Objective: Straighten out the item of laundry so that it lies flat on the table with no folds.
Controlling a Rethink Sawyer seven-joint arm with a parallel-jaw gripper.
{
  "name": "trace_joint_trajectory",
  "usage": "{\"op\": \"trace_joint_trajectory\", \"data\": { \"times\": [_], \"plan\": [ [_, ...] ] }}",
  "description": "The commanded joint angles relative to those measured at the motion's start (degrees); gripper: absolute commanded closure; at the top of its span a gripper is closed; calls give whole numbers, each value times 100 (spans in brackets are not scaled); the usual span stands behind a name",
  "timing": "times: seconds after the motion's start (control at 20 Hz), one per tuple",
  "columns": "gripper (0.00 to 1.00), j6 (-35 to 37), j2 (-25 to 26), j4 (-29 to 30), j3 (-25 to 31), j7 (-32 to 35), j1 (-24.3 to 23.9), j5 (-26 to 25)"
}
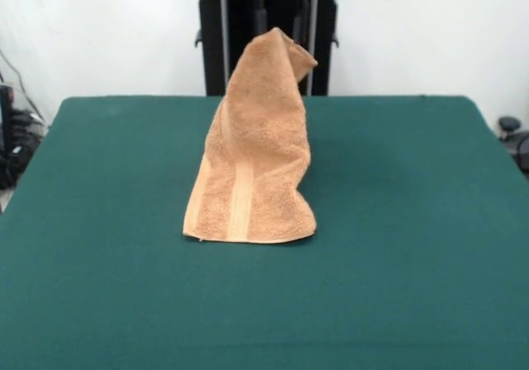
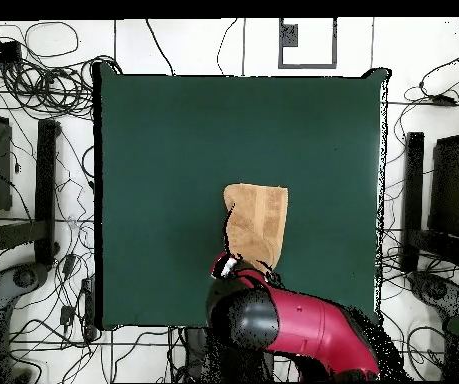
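Observation:
The item of laundry (image 1: 256, 155) is a light orange-tan terry towel, pulled up into a tall narrow peak at the far middle of the green table (image 1: 413, 180). Its lower end rests on the cloth, with a woven band running down it. In the overhead view the towel (image 2: 257, 222) lies near the table's (image 2: 153, 150) bottom edge, and my gripper (image 2: 235, 266) is at its lower end, holding the raised corner. In the front view the towel's top hides the gripper.
My red arm (image 2: 303, 325) reaches in over the table's bottom edge in the overhead view. The black pedestal (image 1: 264, 48) stands behind the towel in the front view. Cables and stands (image 2: 33, 200) lie on the floor around the table.

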Motion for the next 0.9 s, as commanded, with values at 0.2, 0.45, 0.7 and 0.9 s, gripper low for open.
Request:
{"op": "trace_joint_trajectory", "data": {
  "times": [0.2,0.45,0.7,0.9],
  "plan": [
    [0,1902,-790,-436,706,-360,-22,500],
    [0,1756,-619,-541,741,-357,18,437],
    [0,1248,-253,-598,796,-270,30,302],
    [0,1034,13,-719,845,-247,4,181]
  ]
}}
